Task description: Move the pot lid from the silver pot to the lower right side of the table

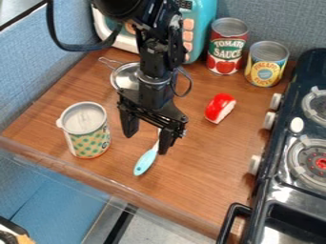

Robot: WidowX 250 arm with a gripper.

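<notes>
Blue fabric panel [38,71] at left, flanking the wood-grain tabletop [191,190]. On the wood: green-dotted can [89,144], then silver pot [126,75] farther back, partly behind the arm; I can't tell whether its lid is on. My gripper [146,144] hangs mid-table, fingers apart, near a turquoise-handled utensil [146,162]. Teal toy microwave [202,24] behind; red-and-white toy food [219,107], red-labelled can [226,47], yellow-labelled can [265,66]; black toy stove [283,193] along the right

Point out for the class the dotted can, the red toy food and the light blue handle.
Dotted can [90,141]: camera view, on its side wall.
Red toy food [218,103]: camera view, on its red surface.
Light blue handle [146,161]: camera view, on its broad part.
</notes>
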